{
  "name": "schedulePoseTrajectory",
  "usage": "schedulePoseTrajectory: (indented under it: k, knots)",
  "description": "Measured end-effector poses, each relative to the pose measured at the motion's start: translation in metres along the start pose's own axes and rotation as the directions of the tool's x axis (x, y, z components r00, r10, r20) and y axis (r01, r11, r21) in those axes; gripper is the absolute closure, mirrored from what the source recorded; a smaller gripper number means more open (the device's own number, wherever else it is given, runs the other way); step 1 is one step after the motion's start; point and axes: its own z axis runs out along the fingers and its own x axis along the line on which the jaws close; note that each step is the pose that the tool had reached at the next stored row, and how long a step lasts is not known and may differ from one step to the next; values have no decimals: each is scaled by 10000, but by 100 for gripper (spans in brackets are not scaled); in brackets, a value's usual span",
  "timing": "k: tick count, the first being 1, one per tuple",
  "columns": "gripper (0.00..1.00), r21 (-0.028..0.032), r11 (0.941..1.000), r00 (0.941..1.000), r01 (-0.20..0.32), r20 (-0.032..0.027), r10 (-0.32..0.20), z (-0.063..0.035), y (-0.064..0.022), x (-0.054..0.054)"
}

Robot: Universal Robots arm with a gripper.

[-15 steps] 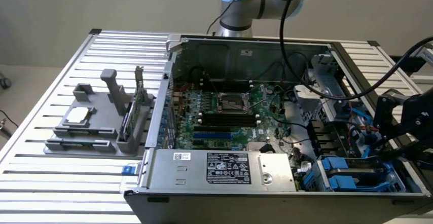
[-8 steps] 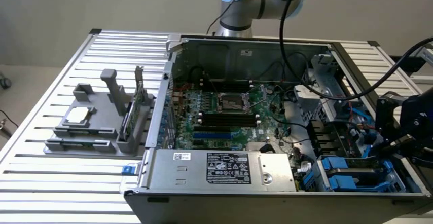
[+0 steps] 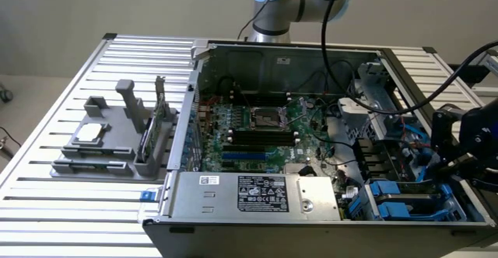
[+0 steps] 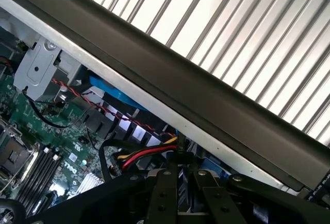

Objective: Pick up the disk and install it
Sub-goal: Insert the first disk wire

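Note:
The disk [image 3: 412, 198] lies flat in the drive bay at the near corner of the open computer case [image 3: 257, 195], on the exterior view's right. It shows a grey top with blue carrier plastic round it. My black gripper [image 3: 473, 153] hangs just above and beside that bay, over the case's side wall. In the wrist view the two fingers [image 4: 164, 195] stand close together with only a thin slit between them, and something thin is most likely held there. The gripper [image 4: 178, 182] points at the red and yellow cables [image 4: 147, 155] beside the motherboard.
The motherboard [image 3: 260, 132] covers the case floor, and the power supply [image 3: 260, 194] sits along the near side. A grey fixture [image 3: 105, 144] on the slatted table [image 3: 70, 211] holds a pale square chip and an upright card. Black cables loop from the arm over the case.

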Motion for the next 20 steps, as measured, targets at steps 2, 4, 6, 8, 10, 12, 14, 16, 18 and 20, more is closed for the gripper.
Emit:
schedulePoseTrajectory:
  k: [2,4,6,8,10,12,14,16,18,20]
  knots:
    - [83,-14,10000,10000,-42,-51,42,-23,-5,8]
    - [83,-62,9999,9999,-92,-146,91,-42,-10,15]
    - [83,-138,9998,9995,-134,-276,130,-59,-14,21]
    - [83,-183,9997,9993,-171,-339,165,-73,-27,32]
    - [83,-204,9996,9991,-209,-362,202,-78,-47,46]
    - [83,-212,9995,9991,-238,-362,230,-80,-67,58]
    - [83,-214,9994,9990,-263,-364,255,-80,-78,65]
    - [83,-210,9994,9989,-291,-369,283,-82,-83,68]
    - [83,-210,9993,9988,-319,-383,311,-83,-89,72]
    - [83,-213,9992,9986,-350,-403,341,-85,-94,75]
